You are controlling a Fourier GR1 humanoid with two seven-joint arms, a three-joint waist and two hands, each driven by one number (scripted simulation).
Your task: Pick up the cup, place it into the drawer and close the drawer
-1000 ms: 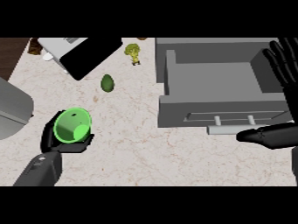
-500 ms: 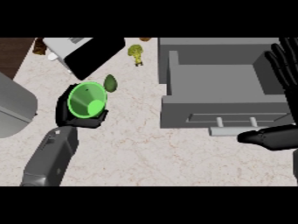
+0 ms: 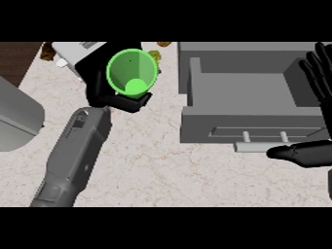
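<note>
Now, from the head view, we look steeply down on a pale marbled counter (image 3: pixel 175 170). Our left hand (image 3: pixel 114 95) sits at about eleven o'clock from the view's centre, its black fingers curled round a bright green cup (image 3: pixel 132 73). The cup's open mouth is tipped toward us, so we see a dark green inside with a lighter green patch low in it. The hand wraps the cup's lower side and hides its base, so we cannot tell whether the cup touches the counter. The grey left forearm (image 3: pixel 75 155) runs down from the hand toward seven o'clock.

At about two o'clock lies the open grey drawer (image 3: pixel 244 92), a shallow box with a raised wall on its left and a front panel carrying a pale bar handle (image 3: pixel 265 143). The cup is just left of the drawer's left wall, outside the drawer, not over its hollow.

Our right hand (image 3: pixel 326 82) shows at three o'clock along the view's right edge, fingers straight and spread, pointing up over the drawer's right side; its thumb (image 3: pixel 305 153) juts leftward just below the drawer front, near the handle. It holds nothing.

At nine o'clock a large rounded grey appliance (image 3: pixel 3 116) fills the left edge. Behind the left hand, at about eleven o'clock, we make out a light grey box-like object (image 3: pixel 79 51), partly hidden. Small yellowish items (image 3: pixel 157 48) lie close to the cup's upper right, too small to name.
</note>
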